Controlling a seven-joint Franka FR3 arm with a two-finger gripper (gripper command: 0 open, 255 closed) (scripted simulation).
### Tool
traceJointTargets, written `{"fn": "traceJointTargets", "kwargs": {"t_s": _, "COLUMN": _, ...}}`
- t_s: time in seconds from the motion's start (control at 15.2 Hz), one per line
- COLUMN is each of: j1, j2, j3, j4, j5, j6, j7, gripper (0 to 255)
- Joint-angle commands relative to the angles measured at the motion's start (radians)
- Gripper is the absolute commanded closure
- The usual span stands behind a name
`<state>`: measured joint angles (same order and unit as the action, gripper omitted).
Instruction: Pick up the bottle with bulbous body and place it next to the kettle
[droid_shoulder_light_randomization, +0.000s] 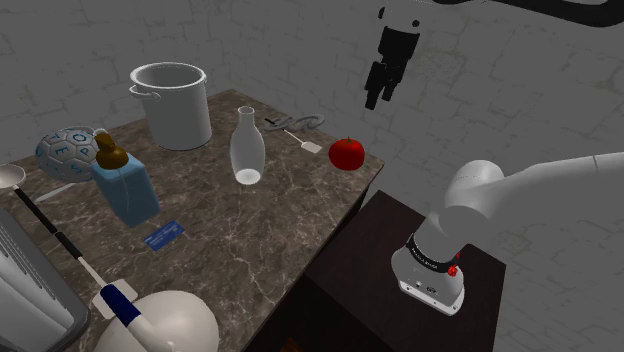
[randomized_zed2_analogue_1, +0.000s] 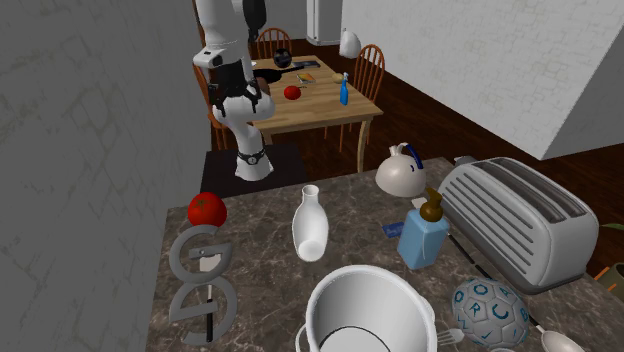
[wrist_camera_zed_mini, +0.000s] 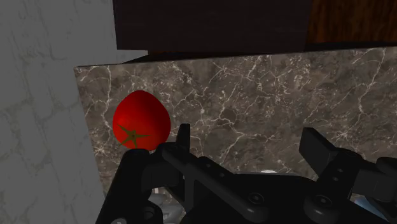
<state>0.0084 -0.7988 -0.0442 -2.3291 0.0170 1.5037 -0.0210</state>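
In the shoulder view, the gripper (droid_shoulder_light_randomization: 378, 98) hangs in the air at upper centre-right, above and beyond the far edge of the marble table (droid_shoulder_light_randomization: 250, 240), touching nothing. Its fingers look slightly apart. The bottle (droid_shoulder_light_randomization: 246, 150), pale with a bulbous body and narrow neck, stands upright in the upper middle of the frame, between the pot (droid_shoulder_light_randomization: 172, 100) to its left and the tomato (droid_shoulder_light_randomization: 347, 153) to its right. The white kettle (droid_shoulder_light_randomization: 175, 322) sits at the bottom left, well apart from the bottle. A blue soap bottle (droid_shoulder_light_randomization: 125, 188) and a ball (droid_shoulder_light_randomization: 68, 150) stand at the left. The dark stand (droid_shoulder_light_randomization: 395, 228) is at lower right.

In the second exterior view, the gripper (randomized_zed2_analogue_1: 238, 95) is at upper left, up off the table. The bottle (randomized_zed2_analogue_1: 310, 225) stands mid-frame, the tomato (randomized_zed2_analogue_1: 207, 210) to its left. The kettle (randomized_zed2_analogue_1: 405, 172) is right of centre, just above the soap bottle (randomized_zed2_analogue_1: 425, 232) and left of the toaster (randomized_zed2_analogue_1: 520, 225). The pot (randomized_zed2_analogue_1: 365, 310) is at the bottom.

In the wrist view, the gripper (wrist_camera_zed_mini: 248, 143) is spread wide with nothing between its fingers (wrist_camera_zed_mini: 183, 137). It looks down on the table's corner, with the tomato (wrist_camera_zed_mini: 141, 121) just beside one finger.
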Motion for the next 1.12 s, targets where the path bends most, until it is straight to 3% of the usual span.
{"fn": "traceJointTargets", "kwargs": {"t_s": 0.0, "j1": 0.000, "j2": 0.000, "j3": 0.000, "j4": 0.000, "j5": 0.000, "j6": 0.000, "j7": 0.000, "gripper": 0}}
{"fn": "traceJointTargets", "kwargs": {"t_s": 0.53, "j1": 0.042, "j2": 0.275, "j3": 0.068, "j4": 0.115, "j5": 0.033, "j6": 0.160, "j7": 0.039, "gripper": 0}}
{"fn": "traceJointTargets", "kwargs": {"t_s": 1.06, "j1": 0.074, "j2": 0.565, "j3": 0.129, "j4": 0.307, "j5": 0.031, "j6": 0.257, "j7": 0.081, "gripper": 0}}
